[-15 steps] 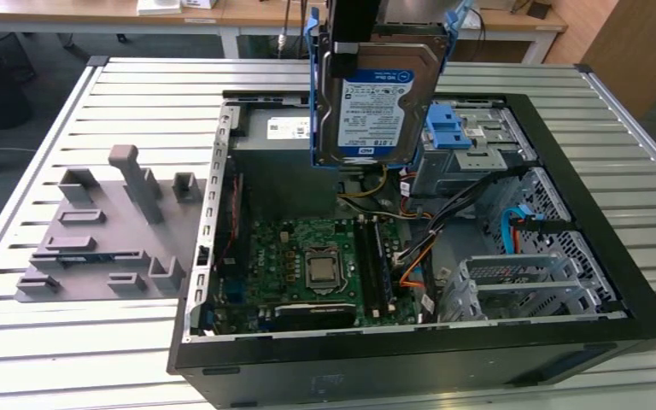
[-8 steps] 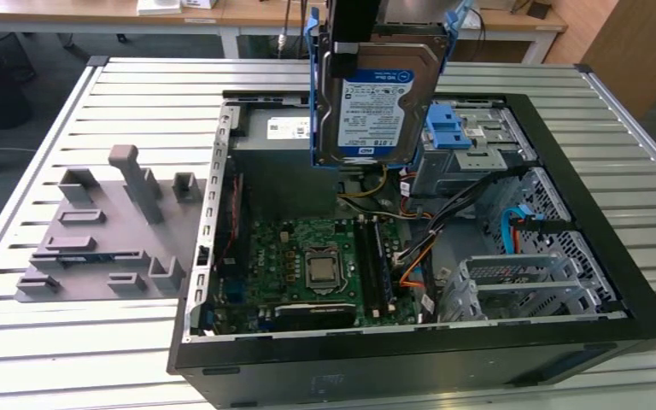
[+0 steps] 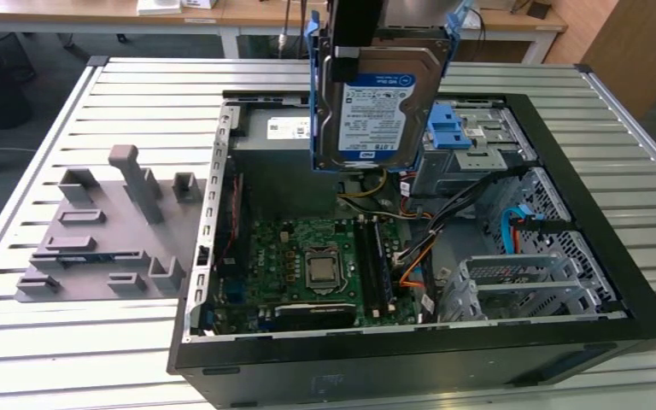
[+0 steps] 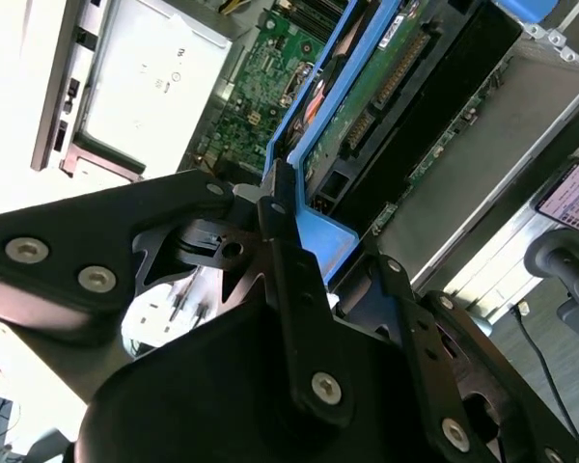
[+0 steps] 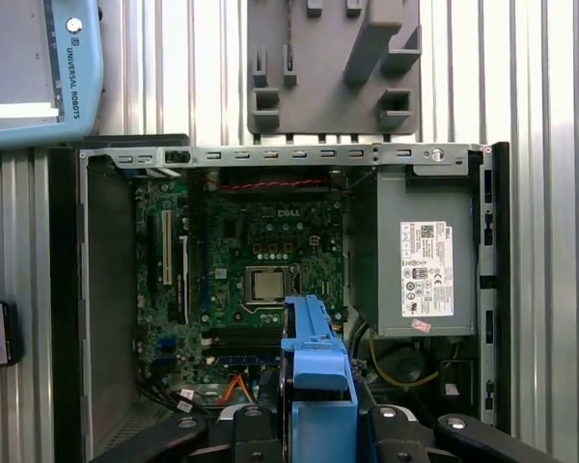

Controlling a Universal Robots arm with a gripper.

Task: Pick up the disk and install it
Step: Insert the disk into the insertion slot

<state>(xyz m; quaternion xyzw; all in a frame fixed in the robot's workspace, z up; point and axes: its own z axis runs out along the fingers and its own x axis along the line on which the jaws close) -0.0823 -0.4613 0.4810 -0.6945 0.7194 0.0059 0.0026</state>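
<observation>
The disk (image 3: 376,102) hangs upright on its edge above the open computer case (image 3: 601,248). It is a silver drive with a white-and-blue label and a bright blue carrier frame. My black gripper (image 3: 357,30) is shut on its upper edge, well above the motherboard (image 3: 317,265). In the first wrist view the blue frame of the disk (image 5: 315,362) sticks out from between the fingers (image 5: 405,429), over the board. The second wrist view shows the disk's green circuit side (image 4: 386,77) and blue frame clamped in the gripper (image 4: 288,241).
A grey power-supply box (image 5: 420,260) fills one corner of the case. A silver drive cage with a blue latch (image 3: 456,128) sits at the back on the exterior view's right. A grey fixture plate (image 3: 106,239) lies on the slatted table (image 3: 78,359). A blue-edged pendant (image 5: 39,68) lies beside the case.
</observation>
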